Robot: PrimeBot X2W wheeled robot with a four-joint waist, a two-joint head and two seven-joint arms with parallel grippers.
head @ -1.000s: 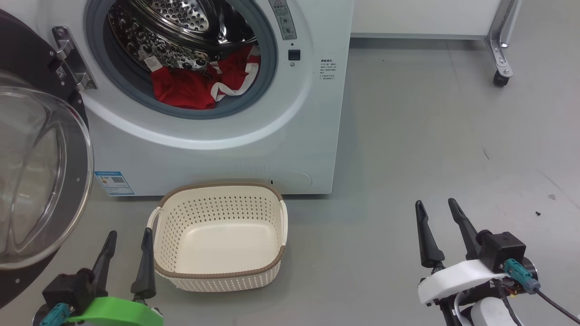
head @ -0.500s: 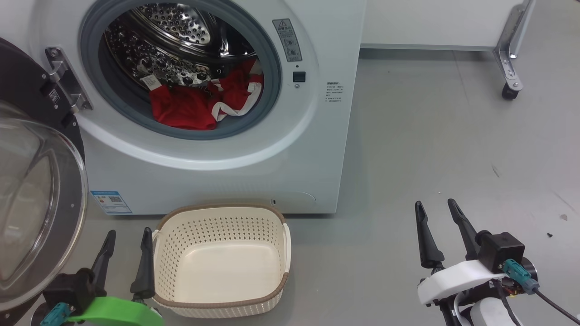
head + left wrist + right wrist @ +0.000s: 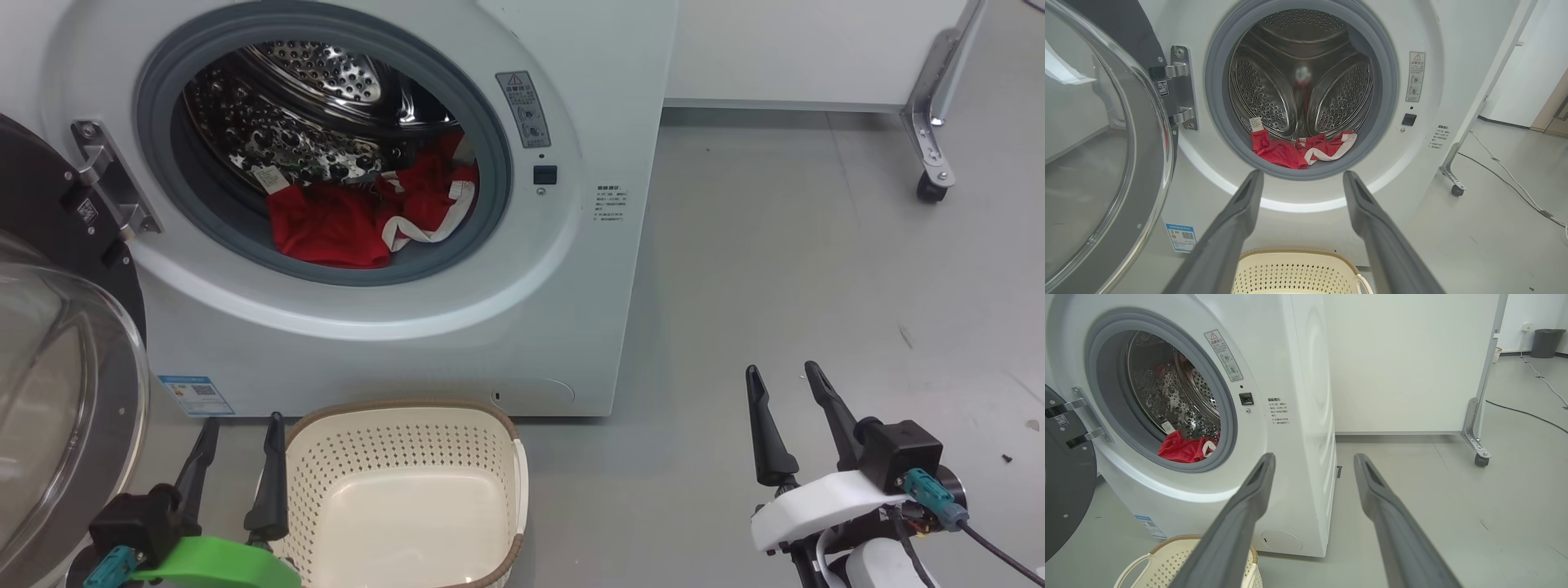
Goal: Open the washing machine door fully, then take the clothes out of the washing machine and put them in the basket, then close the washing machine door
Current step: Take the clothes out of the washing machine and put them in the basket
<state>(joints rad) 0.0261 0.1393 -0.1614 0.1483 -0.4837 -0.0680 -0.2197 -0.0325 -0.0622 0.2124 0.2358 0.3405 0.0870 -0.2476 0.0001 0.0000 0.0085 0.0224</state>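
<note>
The washer [image 3: 490, 327] is white, with a grey seal [image 3: 483, 131] and a shiny steel drum [image 3: 310, 82] dotted with holes. The clothes [image 3: 335, 233] are bright red with white trim. The door [image 3: 57, 392] has a black rim round clear glass. The basket [image 3: 392, 445] is cream, patterned with rows of small holes, under a brown rim. The label [image 3: 196, 396] is blue and the floor [image 3: 775, 269] pale grey. The left claw [image 3: 245, 420] has dark fingers on a green mount, the right claw [image 3: 780, 369] dark fingers on white.

dark tapered fingers [image 3: 273, 474], teal connectors [image 3: 927, 488]
</note>
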